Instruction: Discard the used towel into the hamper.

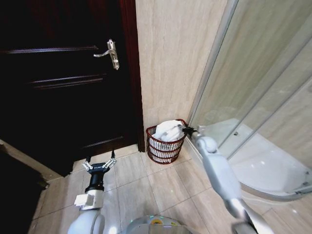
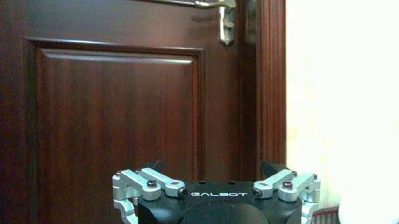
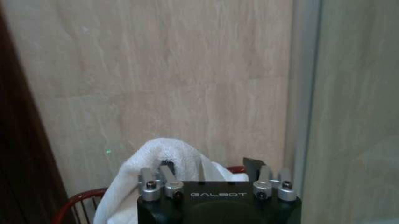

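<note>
Right hand [image 1: 185, 129] reaches over the basket [image 1: 165, 148] by the tiled wall, fingers spread, the white towel [image 1: 167, 130] heaped inside. Left hand [image 1: 99, 165] hangs spread near the door [image 1: 58, 83].

Readable text: one word, "GALBOT", twice.

1. Left wrist view, bottom centre of frame: "GALBOT" in pale capitals on the black housing of the left gripper [image 2: 212, 164], between the two silver finger mounts.
2. Right wrist view, bottom centre of frame: same "GALBOT" in pale capitals on the black housing of the right gripper [image 3: 209, 163], again between the silver finger mounts.

Head view: nothing legible. The robot base at the bottom centre of frame carries a small yellowish mark, too small to read. No labels, numbers or signs on any other surface.
</note>
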Available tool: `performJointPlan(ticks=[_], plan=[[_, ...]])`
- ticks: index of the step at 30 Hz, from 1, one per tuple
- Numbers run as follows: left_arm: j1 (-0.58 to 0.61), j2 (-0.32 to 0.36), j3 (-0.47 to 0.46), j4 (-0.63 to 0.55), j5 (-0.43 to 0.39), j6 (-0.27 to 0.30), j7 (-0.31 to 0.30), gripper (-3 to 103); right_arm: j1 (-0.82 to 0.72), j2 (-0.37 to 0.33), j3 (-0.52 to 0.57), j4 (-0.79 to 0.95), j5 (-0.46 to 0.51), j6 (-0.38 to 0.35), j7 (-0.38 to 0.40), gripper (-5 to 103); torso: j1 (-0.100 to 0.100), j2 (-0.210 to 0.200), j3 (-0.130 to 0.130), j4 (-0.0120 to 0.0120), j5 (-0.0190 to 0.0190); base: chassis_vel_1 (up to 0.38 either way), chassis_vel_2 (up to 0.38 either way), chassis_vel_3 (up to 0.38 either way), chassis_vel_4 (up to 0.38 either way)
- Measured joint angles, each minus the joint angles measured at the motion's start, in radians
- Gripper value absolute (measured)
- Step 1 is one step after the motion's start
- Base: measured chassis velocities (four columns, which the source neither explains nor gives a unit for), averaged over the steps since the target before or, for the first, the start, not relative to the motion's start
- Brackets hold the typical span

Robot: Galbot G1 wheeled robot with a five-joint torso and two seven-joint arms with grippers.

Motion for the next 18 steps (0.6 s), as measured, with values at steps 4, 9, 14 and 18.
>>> performJointPlan(ticks=[4,9,14,18], plan=[[-0.043,0.000,-0.004,0.043,-0.050,0.003,0.021,100,-0.117,-0.019,0.018,0.148,-0.011,0.097,0.057,88,0.000,0.002,0.001,0.0003,-0.0005,0.000,0.000,0.000,0.000],[-0.059,0.000,-0.004,0.058,-0.080,0.005,0.026,100,-0.169,-0.003,0.020,0.229,-0.051,0.146,0.115,100,0.001,0.002,0.002,0.0006,-0.0002,0.000,0.000,0.000,0.000],[-0.070,0.000,0.005,0.088,-0.090,0.007,0.041,100,-0.262,0.019,0.031,0.311,-0.133,0.187,0.152,100,0.001,0.003,0.002,0.0005,-0.0003,0.000,0.000,0.000,0.000],[-0.080,0.000,0.007,0.104,-0.093,0.013,0.043,100,-0.300,0.019,0.039,0.325,-0.155,0.199,0.157,100,0.001,0.004,0.003,0.0002,-0.0002,0.000,0.000,0.000,0.000]])
